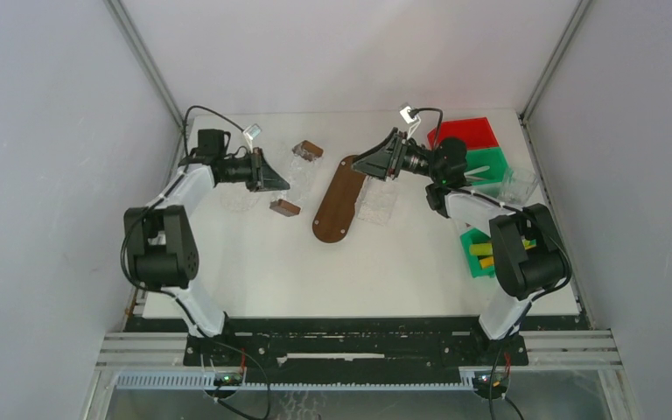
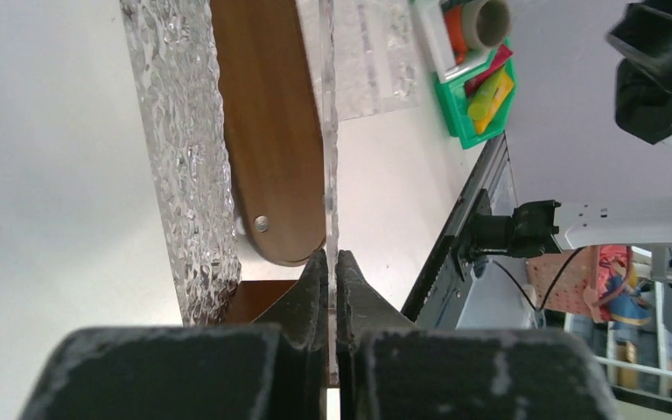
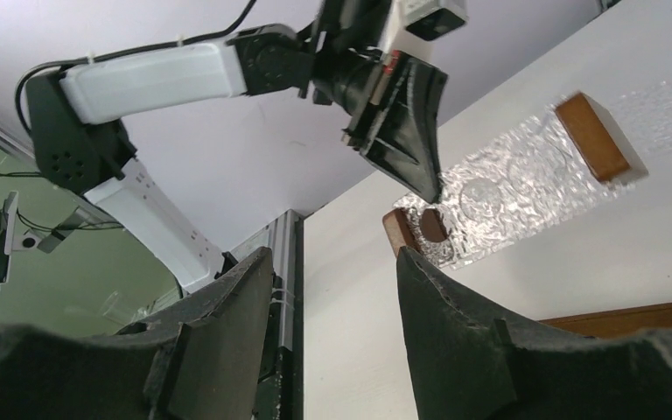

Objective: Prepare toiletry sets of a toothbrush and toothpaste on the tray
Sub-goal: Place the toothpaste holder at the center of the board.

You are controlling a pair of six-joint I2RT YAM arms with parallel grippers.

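Left gripper (image 2: 332, 267) pinched shut on clear tray (image 2: 188, 157) rim. Right gripper (image 1: 367, 164) wide, empty, near wooden board (image 1: 336, 199). Toothpaste (image 2: 488, 92) in green bin (image 2: 457, 131) beside your right arm's base: right arm nearer, reach back.

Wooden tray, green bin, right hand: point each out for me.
wooden tray (image 1: 337, 201), top external view, middle of its brown oval surface.
green bin (image 2: 451, 112), left wrist view, its green side wall.
right hand (image 3: 332, 258), right wrist view, midway between its open fingertips.
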